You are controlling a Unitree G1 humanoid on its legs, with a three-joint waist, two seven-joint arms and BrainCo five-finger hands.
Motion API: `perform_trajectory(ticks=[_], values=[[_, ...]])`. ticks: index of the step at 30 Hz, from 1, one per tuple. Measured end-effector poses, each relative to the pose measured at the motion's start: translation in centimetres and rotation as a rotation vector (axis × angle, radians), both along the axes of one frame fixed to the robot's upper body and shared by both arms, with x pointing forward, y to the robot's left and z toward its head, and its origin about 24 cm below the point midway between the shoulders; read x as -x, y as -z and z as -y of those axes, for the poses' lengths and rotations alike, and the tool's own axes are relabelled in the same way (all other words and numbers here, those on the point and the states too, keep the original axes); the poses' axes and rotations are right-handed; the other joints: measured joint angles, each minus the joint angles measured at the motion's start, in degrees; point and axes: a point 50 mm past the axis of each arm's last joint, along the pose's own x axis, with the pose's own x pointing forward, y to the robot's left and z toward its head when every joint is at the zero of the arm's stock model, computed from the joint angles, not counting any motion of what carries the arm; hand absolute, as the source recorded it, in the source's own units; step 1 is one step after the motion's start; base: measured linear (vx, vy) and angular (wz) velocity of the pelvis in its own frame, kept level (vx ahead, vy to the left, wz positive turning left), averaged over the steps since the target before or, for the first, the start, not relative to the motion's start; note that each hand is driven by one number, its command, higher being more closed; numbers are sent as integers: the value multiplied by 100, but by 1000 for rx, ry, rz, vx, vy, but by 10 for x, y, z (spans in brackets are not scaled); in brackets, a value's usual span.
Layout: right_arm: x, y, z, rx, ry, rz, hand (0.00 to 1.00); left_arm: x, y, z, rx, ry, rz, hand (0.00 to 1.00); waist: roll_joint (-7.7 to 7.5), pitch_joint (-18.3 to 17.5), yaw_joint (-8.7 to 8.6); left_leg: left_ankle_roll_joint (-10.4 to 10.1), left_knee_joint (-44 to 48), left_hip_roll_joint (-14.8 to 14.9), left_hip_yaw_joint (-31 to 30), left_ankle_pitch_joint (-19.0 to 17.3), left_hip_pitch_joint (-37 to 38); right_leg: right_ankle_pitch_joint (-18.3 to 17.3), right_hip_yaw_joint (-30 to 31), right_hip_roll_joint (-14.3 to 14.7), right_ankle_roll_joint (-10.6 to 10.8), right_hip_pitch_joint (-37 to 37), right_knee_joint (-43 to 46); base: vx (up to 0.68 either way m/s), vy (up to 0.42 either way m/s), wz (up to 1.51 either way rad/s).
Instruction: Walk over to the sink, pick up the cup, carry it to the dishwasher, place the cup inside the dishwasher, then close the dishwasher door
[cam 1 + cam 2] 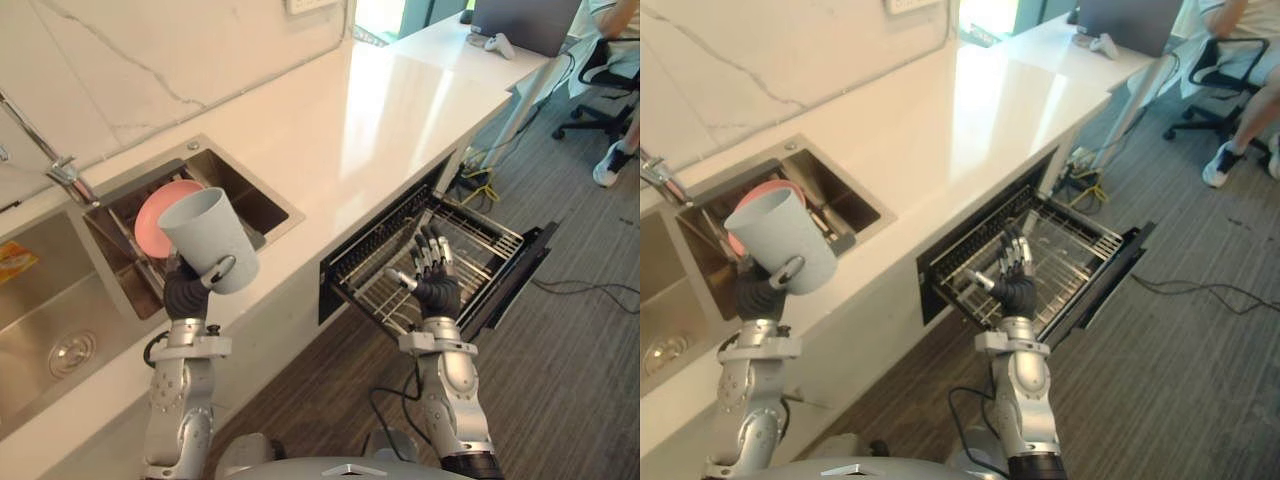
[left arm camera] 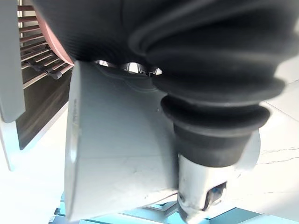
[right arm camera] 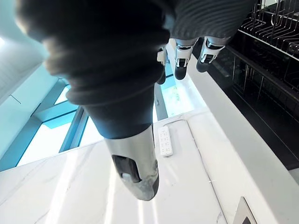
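while left robot hand (image 1: 186, 291) clasps pale grey tapered cup (image 1: 208, 235), right robot hand (image 1: 436, 288) spread.

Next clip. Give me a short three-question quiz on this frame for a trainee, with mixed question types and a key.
1. True or false: the cup stands on the floor of the sink.
2. The right hand is: A) shut on the cup; B) open above the dishwasher rack; C) shut, holding nothing.
3. Fill in: the plate in the sink is ____ in colour.
Key: 1 false, the left hand holds it up in the air by the sink. 2 B. 3 pink.
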Motion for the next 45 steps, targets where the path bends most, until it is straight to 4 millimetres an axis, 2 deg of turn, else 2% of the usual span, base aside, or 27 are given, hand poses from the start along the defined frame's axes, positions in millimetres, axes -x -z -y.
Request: perform_trajectory(ticks=[3, 6, 10, 11, 12, 15, 18, 24, 29, 32, 36, 43, 45], values=[[-2, -1, -3, -7, 3, 2, 0, 0, -3, -1, -1, -5, 12, 100, -13, -28, 43, 38, 7, -38, -141, -23, 63, 3, -7, -39, -1, 137, -160, 55, 19, 0], [-6, -5, -7, -10, -12, 18, 0, -2, -12, -7, -5, -33, 51, 100, -13, -27, 145, 61, 8, -26, -134, -37, 34, 48, 57, 84, 2, 336, -771, -8, 42, -21], [-8, -8, -8, -14, -19, 24, 0, -3, -15, -10, -14, -53, 49, 100, -25, -34, 154, 1, 140, 99, -112, -117, -45, 209, 157, 348, 266, 769, -1735, -56, 12, -7], [-9, -7, -11, -16, -35, 11, 0, -2, -15, -13, -22, -60, 48, 100, -11, -35, 180, -59, 243, 233, -97, -172, -147, 371, 134, 517, 367, 898, -2165, -99, -68, -18], [-9, -5, -15, -17, -55, -9, 0, -1, -16, -16, -24, -76, 50, 100, 8, -48, 188, -105, 333, 382, -94, -198, -255, 603, 113, 719, 307, 1005, -2573, -116, -88, -18], [-10, -4, -19, -10, -87, -21, 0, 2, -16, -20, -26, -97, 56, 100, -15, -63, 192, -232, 374, 589, -85, -161, -413, 1101, 80, 1057, 137, 1247, -3442, -62, -101, -15], [-9, -3, -14, 14, -97, -18, 0, 3, -16, -19, -30, -115, 58, 100, 8, -63, 123, -306, 301, 639, -111, -45, -559, 1284, 32, 1169, 55, 1215, -3723, -31, -101, -1], [-6, -4, 1, 31, -48, -4, 0, -1, -13, -14, -16, -103, 61, 100, 67, -105, 1, -365, -90, 586, -131, 239, -458, 1311, -23, 1186, -6, 1152, -3720, 2, -54, 4], [-6, -5, -4, -35, -142, 17, 0, -14, -1, 0, -5, -63, 2, 100, 114, -151, -112, -331, -321, 464, -245, 402, -412, 1315, -156, 1115, 0, 1176, -3753, -29, 7, 13], [-6, -13, -19, -93, -279, 55, 0, -19, 3, 11, -84, -74, -24, 100, 113, -172, -93, -323, -498, 418, -221, 485, -267, 1315, -141, 1091, 4, 1206, -3763, -67, 11, -2], [-7, -23, -41, -209, -484, 101, 0, -21, 10, 26, -317, -157, -45, 100, 104, -344, -102, -327, -499, 423, -174, 499, -266, 1320, -105, 1093, -3, 1173, -3764, -37, 5, -6], [-10, -23, -62, -368, -655, 47, 0, -24, 10, 32, -570, -355, -3, 100, 54, -482, -103, -316, -498, 423, -67, 510, -267, 1360, 22, 1094, -13, 1090, -3766, -35, 14, -9], [-11, -22, -68, -362, -691, 17, 0, -23, 13, 36, -623, -378, 2, 100, 21, -506, -99, -317, -498, 423, -63, 512, -269, 1362, 31, 1095, -16, 1082, -3766, -33, 8, -3]])
